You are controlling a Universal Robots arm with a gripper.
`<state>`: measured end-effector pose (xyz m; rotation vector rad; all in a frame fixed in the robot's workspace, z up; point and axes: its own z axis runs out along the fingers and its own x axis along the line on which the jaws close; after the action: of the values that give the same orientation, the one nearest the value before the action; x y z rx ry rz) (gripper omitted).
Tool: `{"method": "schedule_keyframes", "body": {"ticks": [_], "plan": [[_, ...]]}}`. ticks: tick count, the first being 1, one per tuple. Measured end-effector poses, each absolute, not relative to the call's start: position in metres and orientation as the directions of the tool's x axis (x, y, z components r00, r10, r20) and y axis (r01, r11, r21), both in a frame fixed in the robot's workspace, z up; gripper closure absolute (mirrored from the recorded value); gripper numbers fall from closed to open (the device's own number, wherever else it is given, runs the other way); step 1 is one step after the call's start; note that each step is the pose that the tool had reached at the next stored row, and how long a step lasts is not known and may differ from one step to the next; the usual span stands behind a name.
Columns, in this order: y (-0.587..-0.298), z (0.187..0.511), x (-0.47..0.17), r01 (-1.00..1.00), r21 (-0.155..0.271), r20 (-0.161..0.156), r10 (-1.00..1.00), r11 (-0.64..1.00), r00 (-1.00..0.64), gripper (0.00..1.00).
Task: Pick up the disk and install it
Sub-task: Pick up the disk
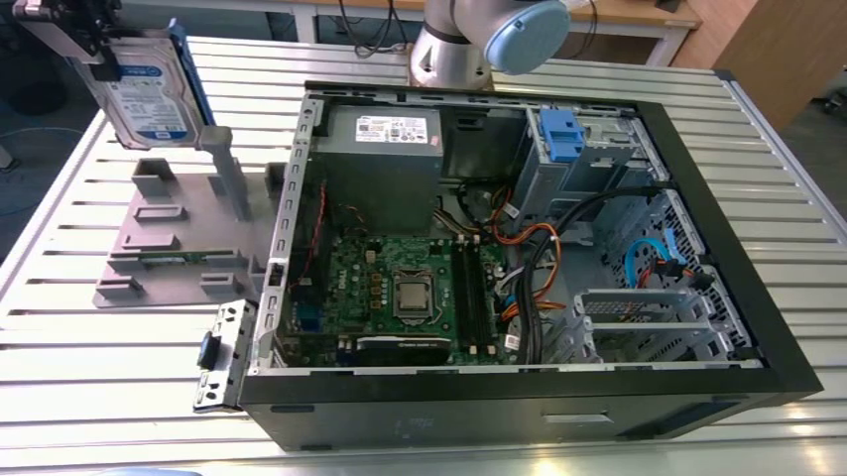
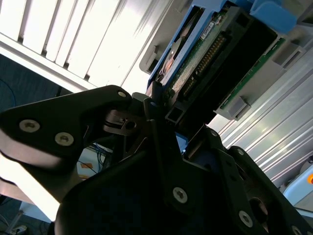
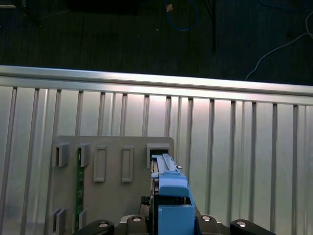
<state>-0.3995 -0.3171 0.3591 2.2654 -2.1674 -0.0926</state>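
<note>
Exterior view: slatted metal table (image 1: 79, 397) under everything. Carries an open computer case (image 1: 530, 421) across the middle and the exterior view's right, lid off, with motherboard (image 1: 397, 288) and, at the far end, a grey power supply (image 1: 384, 149) exposed. Next in size, on the exterior view's left and just beside the case: a grey rack (image 1: 173, 248) of upright slots. Above the rack's far end, held on edge and clear of the slots: the disk (image 1: 146, 94), white label with blue band towards the camera, blue bracket along its edge. At the disk's top edge: the end effector (image 1: 95, 48), clenched on the disk. Borne out in both wrist views: bracket end of the disk (image 3: 171, 200) pinched in the black end effector, rack and table slats beyond it in the first wrist view, circuit-board side of the disk (image 2: 210, 54) in the second wrist view. Smallest: a bare blue clip (image 1: 561, 134) in the drive bay at the case's far right corner.

Judged progress: pick-up done, with the disk off the rack and in the grasp. Install not yet done, with the disk well apart from the case and nowhere near the bay.
</note>
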Motion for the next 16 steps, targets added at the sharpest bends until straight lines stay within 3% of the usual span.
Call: {"method": "schedule_keyframes", "body": {"ticks": [16], "plan": [[-0.3171, 0.3623, -0.3996, -0.998, 0.045, -0.039, -0.998, -0.045, 0.043, 0.63]]}}
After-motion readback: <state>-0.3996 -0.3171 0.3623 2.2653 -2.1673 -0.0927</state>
